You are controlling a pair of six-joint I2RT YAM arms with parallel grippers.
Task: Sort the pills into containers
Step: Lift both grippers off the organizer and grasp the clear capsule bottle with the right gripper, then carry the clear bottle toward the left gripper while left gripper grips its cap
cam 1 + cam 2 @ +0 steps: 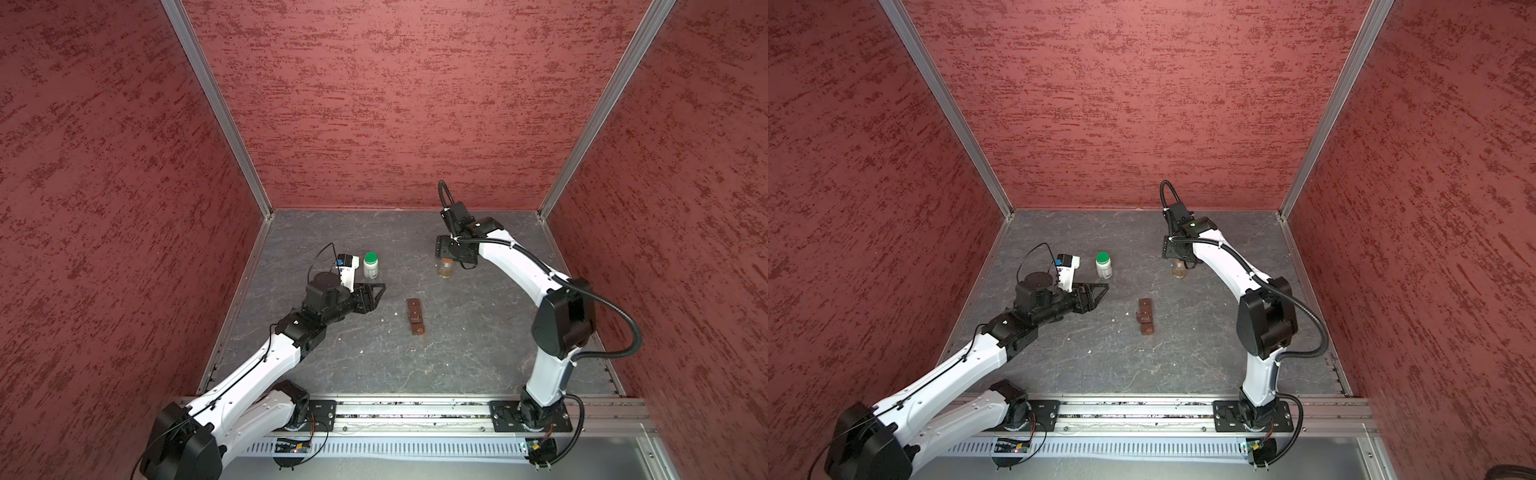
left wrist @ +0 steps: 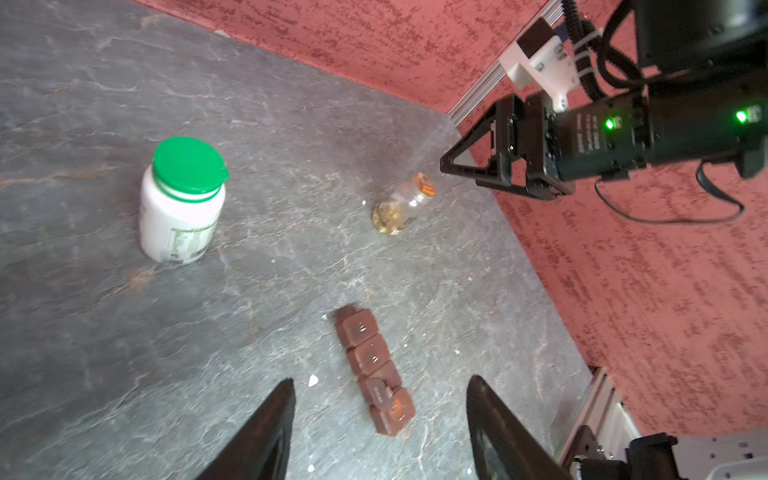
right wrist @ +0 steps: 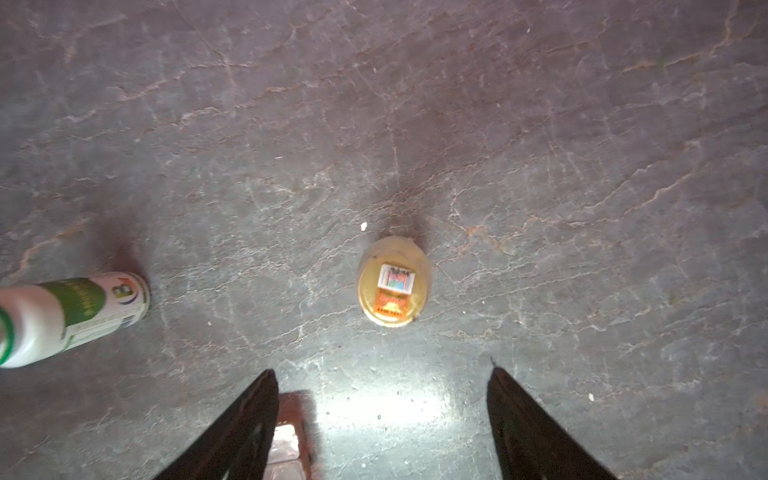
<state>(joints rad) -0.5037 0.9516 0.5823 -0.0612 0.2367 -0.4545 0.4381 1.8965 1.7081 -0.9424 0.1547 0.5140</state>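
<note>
Slate tabletop (image 1: 478, 332): stray pills (image 2: 313, 380) lie loose, bottle (image 2: 180, 208) and jar (image 3: 392, 286) capped, organiser (image 1: 416, 316) near. I judge sorting barely begun; left gripper (image 2: 381, 379) and right gripper (image 3: 381, 370) gape empty.

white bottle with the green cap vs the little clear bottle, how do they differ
The white bottle is opaque, hiding its contents; the clear bottle shows yellowish contents. The white bottle has a plain green cap; the clear bottle's top carries an orange label. The white bottle is clearly larger than the clear bottle. Both stand upright, capped.
</note>
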